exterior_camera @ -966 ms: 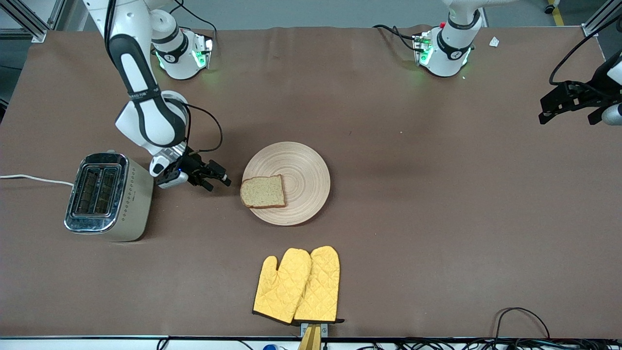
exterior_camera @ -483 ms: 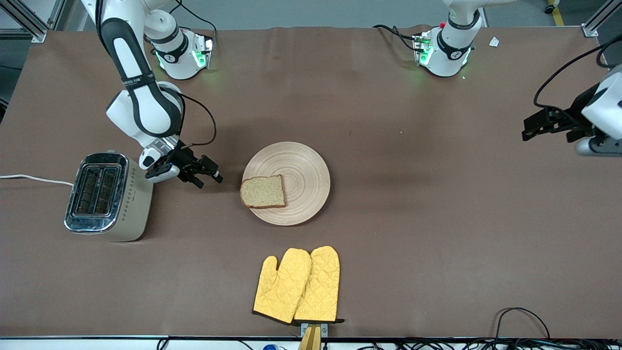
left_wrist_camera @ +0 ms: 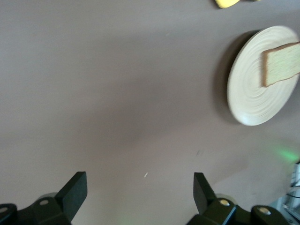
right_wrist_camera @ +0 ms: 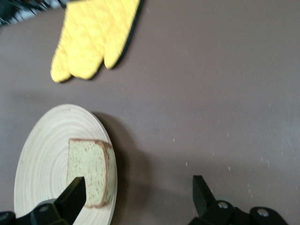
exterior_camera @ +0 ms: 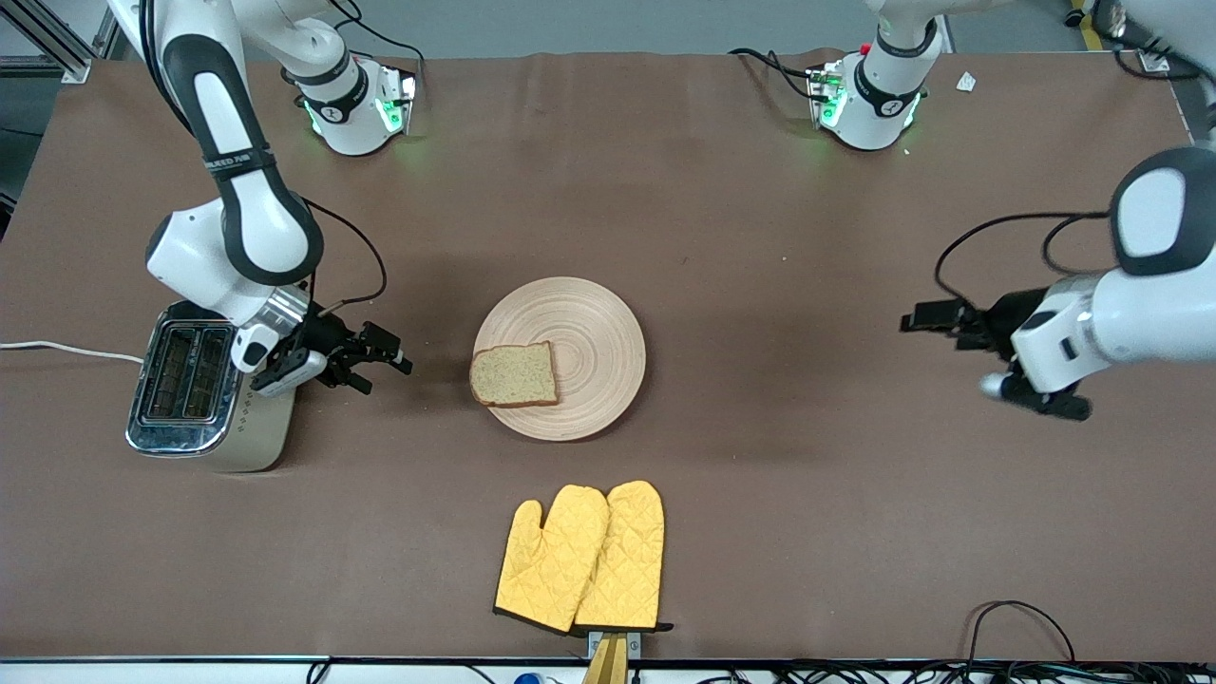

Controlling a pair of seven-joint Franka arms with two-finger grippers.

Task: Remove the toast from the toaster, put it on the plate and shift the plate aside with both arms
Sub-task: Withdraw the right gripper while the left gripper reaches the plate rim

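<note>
The toast (exterior_camera: 514, 374) lies flat on the round beige plate (exterior_camera: 598, 342), at the rim toward the right arm's end, with its corner slightly overhanging. My right gripper (exterior_camera: 388, 364) hangs open and empty over the table between the toaster and the plate. In the right wrist view the toast (right_wrist_camera: 89, 171) and plate (right_wrist_camera: 44, 154) lie just ahead of the right gripper (right_wrist_camera: 138, 192). My left gripper (exterior_camera: 936, 328) is open and empty over bare table toward the left arm's end. From the left gripper (left_wrist_camera: 139, 187), the plate (left_wrist_camera: 253, 93) and toast (left_wrist_camera: 281, 63) show well off.
A silver two-slot toaster (exterior_camera: 204, 385) stands under the right arm's wrist, its white cord running off the table edge. A pair of yellow oven mitts (exterior_camera: 581, 556) lies nearer the front camera than the plate. Cables hang along the front edge.
The right gripper has drawn back from the plate toward the toaster. The left arm has swung in from the table's end toward the plate. Toast and plate have not moved.
</note>
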